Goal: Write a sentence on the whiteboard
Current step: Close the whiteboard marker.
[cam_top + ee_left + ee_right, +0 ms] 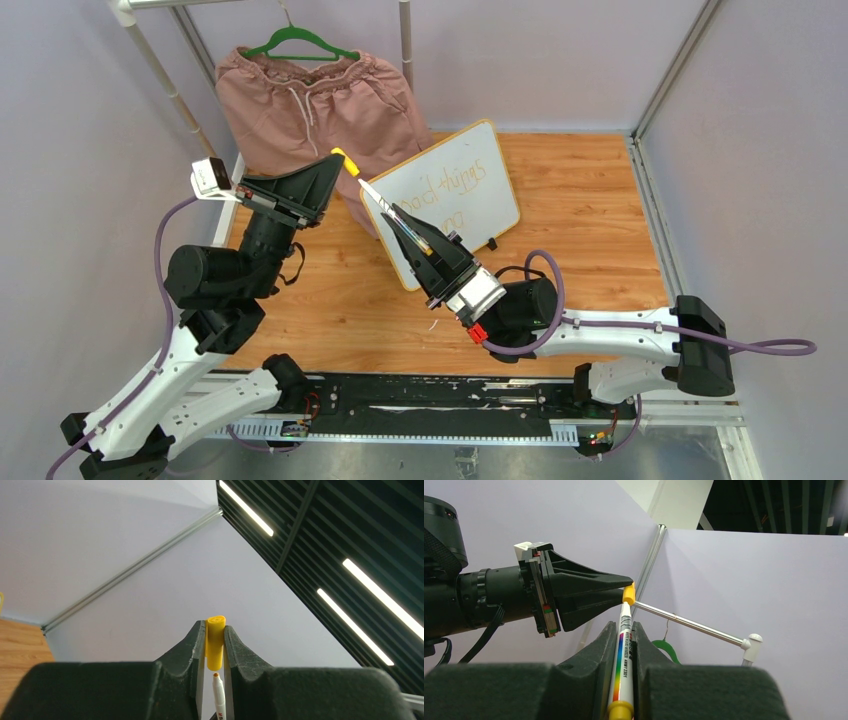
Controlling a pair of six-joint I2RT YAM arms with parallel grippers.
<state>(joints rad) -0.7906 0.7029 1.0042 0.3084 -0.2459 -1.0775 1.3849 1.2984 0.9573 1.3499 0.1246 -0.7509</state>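
Left gripper (215, 630) is closed on the yellow cap (215, 641). Right gripper (623, 628) clamps the marker (621, 662), whose tip sits just below the cap. Keep both in line (tilt would jam). The whiteboard (482, 215) stands mid-table, beyond the marker.

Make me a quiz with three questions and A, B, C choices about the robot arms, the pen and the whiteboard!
1. Where does the white, yellow-framed whiteboard stand?
A. on the wooden table
B. on a hanger
C. in a gripper

2. What colour is the small plastic pen cap?
A. blue
B. yellow
C. black

3. What is the right gripper doing?
A. hanging open
B. gripping the cap
C. gripping the white, rainbow-striped marker

Answers:
1. A: its bottom edge sits on the wood.
2. B: it shows bright yellow in the left gripper.
3. C: its fingers are shut on the marker's barrel.
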